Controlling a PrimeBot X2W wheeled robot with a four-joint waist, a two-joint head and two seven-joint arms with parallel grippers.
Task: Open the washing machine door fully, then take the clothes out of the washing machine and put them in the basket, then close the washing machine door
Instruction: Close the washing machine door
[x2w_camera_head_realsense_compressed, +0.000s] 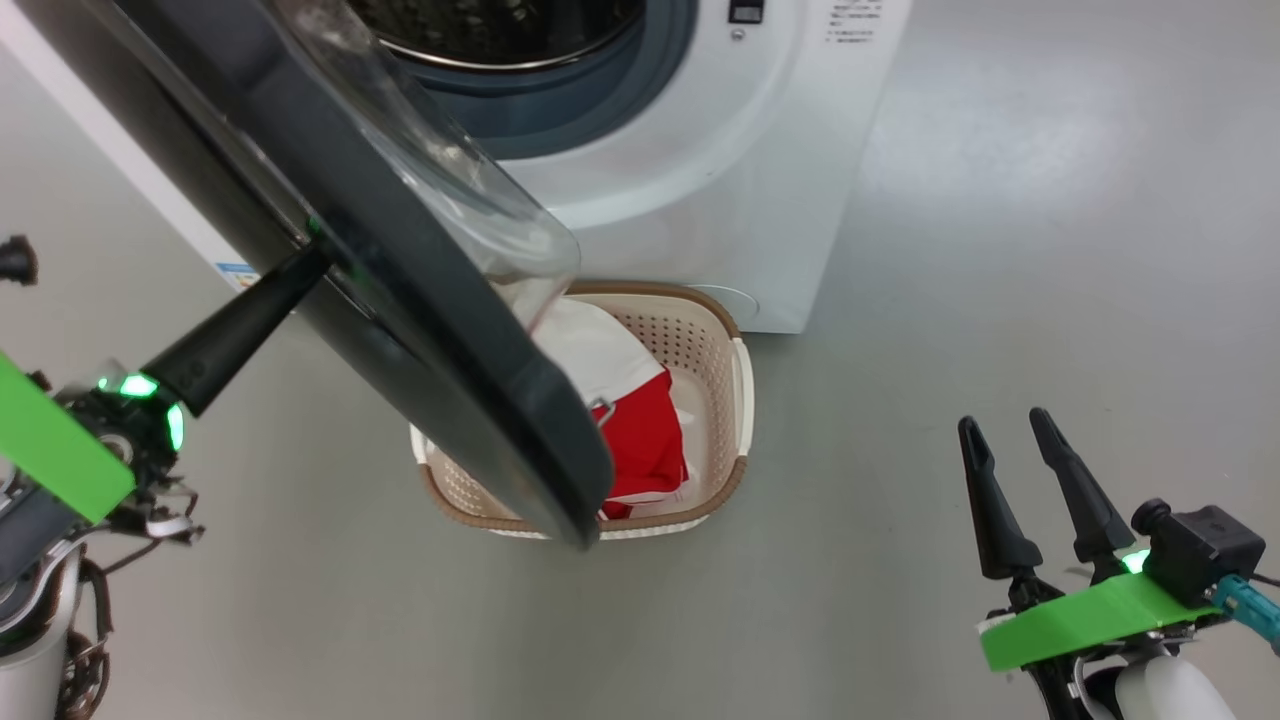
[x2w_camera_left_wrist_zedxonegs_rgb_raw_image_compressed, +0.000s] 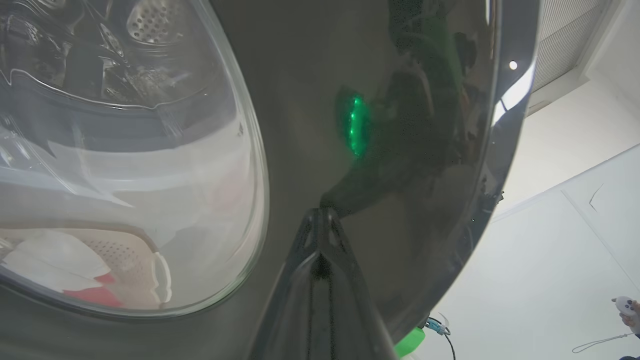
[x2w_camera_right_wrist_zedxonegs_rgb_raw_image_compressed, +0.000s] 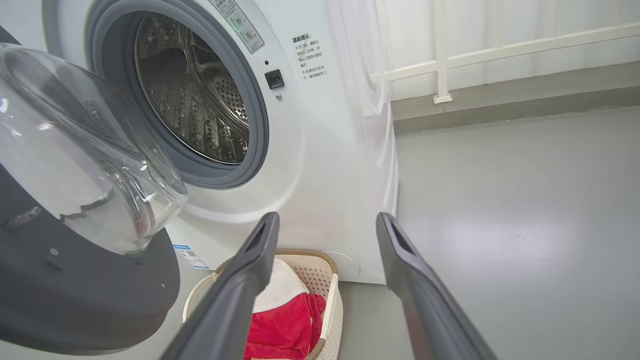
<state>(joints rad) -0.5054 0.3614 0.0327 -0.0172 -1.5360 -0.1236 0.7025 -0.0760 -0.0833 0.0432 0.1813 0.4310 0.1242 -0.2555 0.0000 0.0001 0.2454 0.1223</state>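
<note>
The washing machine (x2w_camera_head_realsense_compressed: 700, 150) stands with its door (x2w_camera_head_realsense_compressed: 420, 300) swung out, and the steel drum (x2w_camera_right_wrist_zedxonegs_rgb_raw_image_compressed: 190, 100) shows bare metal. My left gripper (x2w_camera_head_realsense_compressed: 305, 258) is shut, and its tip (x2w_camera_left_wrist_zedxonegs_rgb_raw_image_compressed: 320, 215) presses on the glossy black outer face of the door (x2w_camera_left_wrist_zedxonegs_rgb_raw_image_compressed: 400, 125), holding nothing. On the floor below the door sits the basket (x2w_camera_head_realsense_compressed: 735, 380), with red and white clothes (x2w_camera_head_realsense_compressed: 645, 440) inside. Out to the right, away from the machine, my right gripper (x2w_camera_head_realsense_compressed: 1005, 420) is open and empty. Along its fingers I see the basket (x2w_camera_right_wrist_zedxonegs_rgb_raw_image_compressed: 332, 300) and the clothes (x2w_camera_right_wrist_zedxonegs_rgb_raw_image_compressed: 285, 325).
Grey floor spreads to the right of the washing machine (x2w_camera_right_wrist_zedxonegs_rgb_raw_image_compressed: 340, 150). A white railing and wall (x2w_camera_right_wrist_zedxonegs_rgb_raw_image_compressed: 440, 50) stand behind it. A person's hand (x2w_camera_left_wrist_zedxonegs_rgb_raw_image_compressed: 627, 310) holding a white controller shows at the far lower right of the left wrist view.
</note>
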